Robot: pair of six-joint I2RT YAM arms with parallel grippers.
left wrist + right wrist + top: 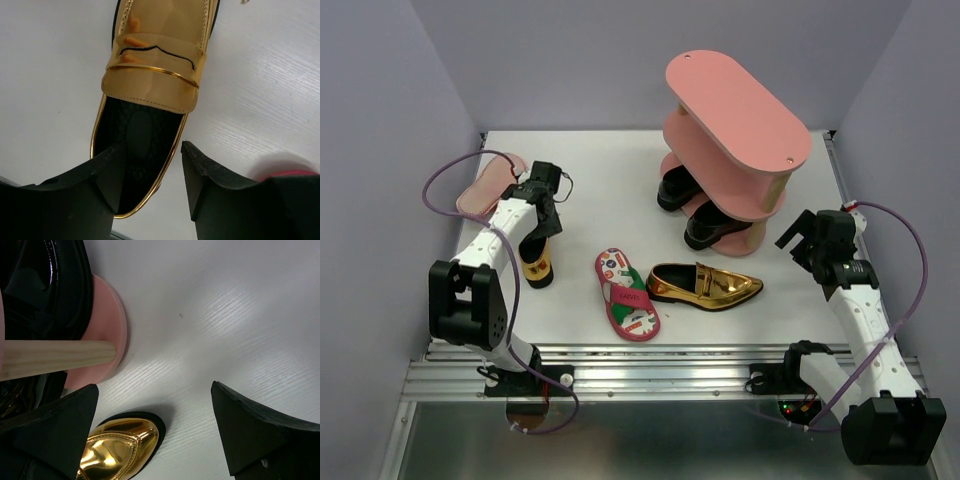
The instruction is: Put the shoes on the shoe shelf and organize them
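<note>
Neighbouring gold loafer [705, 285]: printed flip-flop [627, 295]

from above, my left arm [510, 225] covers most of one gold loafer [537, 268]; only a small bit of it shows. the same arm crosses the near end of the pink flip-flop [485, 188] in the far left corner. the black loafers [676, 190] lie half under the boards of the shoe shelf [735, 110]. on the left wrist view that loafer's toe runs off the top edge, and a pink-red sliver [292, 174] low on the right is too cut off to name. on the right wrist view the other gold loafer [117, 452] is cut by the bottom edge.
</note>
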